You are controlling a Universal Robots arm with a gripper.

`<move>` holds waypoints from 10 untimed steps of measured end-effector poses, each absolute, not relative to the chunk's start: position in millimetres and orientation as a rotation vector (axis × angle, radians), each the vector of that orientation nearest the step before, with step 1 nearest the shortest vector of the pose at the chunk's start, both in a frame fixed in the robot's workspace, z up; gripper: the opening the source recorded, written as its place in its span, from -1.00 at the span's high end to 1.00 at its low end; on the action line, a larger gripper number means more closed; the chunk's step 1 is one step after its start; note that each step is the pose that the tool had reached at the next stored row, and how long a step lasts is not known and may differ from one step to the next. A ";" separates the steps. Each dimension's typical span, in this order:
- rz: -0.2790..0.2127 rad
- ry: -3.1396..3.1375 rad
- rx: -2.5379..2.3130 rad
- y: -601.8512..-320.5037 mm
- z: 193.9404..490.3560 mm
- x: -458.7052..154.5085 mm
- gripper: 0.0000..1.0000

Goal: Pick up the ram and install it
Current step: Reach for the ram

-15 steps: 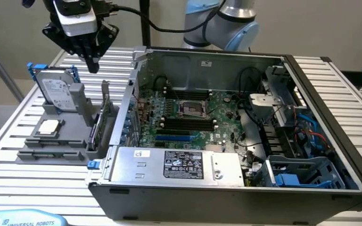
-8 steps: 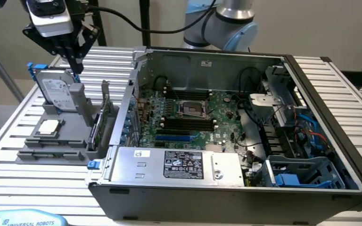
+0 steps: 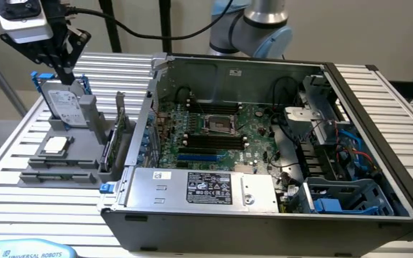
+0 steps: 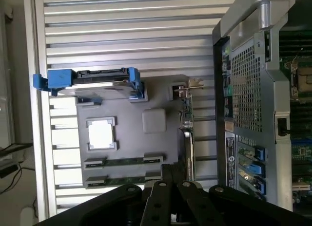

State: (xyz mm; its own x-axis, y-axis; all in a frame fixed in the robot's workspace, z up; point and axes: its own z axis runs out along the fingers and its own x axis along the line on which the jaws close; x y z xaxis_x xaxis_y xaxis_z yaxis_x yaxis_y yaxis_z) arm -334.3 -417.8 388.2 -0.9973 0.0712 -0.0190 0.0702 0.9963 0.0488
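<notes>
On the gray tray (image 4: 131, 141), the ram (image 4: 124, 161), long axis across the exterior view; hand (image 3: 64, 74) pressed together.

The ram (image 4: 124, 161) is a long, narrow green stick with dark end clips. It stands on its long edge in a groove of the grey holder (image 4: 156, 143), and not much more than its top edge shows. A second stick (image 4: 122, 180) of the same look sits in the next groove, parallel and just beside it. Both rest level at the holder's near end on the slatted worktop (image 4: 131, 46), to the exterior view's left of the open computer case (image 4: 248, 80).
</notes>
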 end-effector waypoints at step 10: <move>0.075 3.119 0.111 -421.3 381.7 -379.8 0.79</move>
State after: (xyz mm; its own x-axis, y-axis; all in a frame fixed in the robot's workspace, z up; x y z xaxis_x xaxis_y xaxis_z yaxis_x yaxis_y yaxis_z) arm -379.8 -421.3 381.7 -0.9973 0.0712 -0.0182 0.0702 0.9963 0.0487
